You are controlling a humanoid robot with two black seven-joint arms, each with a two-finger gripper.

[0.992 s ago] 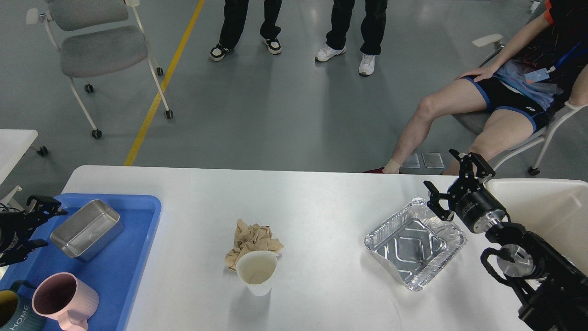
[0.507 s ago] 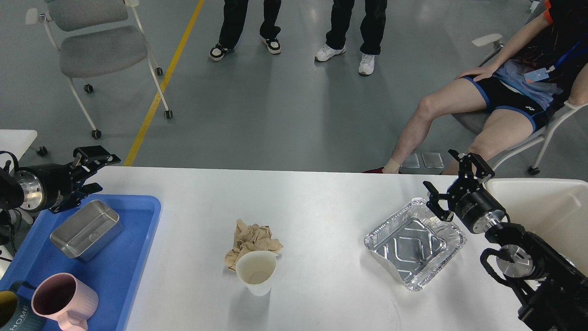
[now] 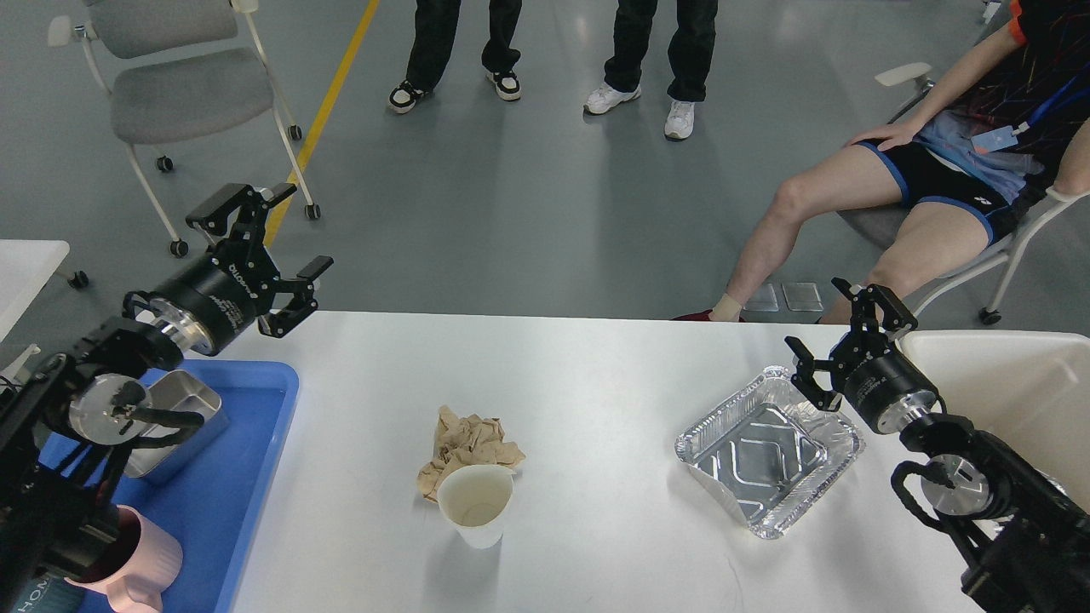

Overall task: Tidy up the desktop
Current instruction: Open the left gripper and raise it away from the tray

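**A:** What's nearest on the large white matte desktop?

**B:** A white paper cup, light and easily crushed; take it gently by the sides. Touching it behind, soft crumpled brown paper. Right, a flimsy, probably empty, foil tray; grip its rim.

**A:** And the grippers?

**B:** The left gripper, beyond the blue plastic tray, and the right gripper are both spread, empty.

White desktop with blue tray, crumpled paper, paper cup, foil pan.
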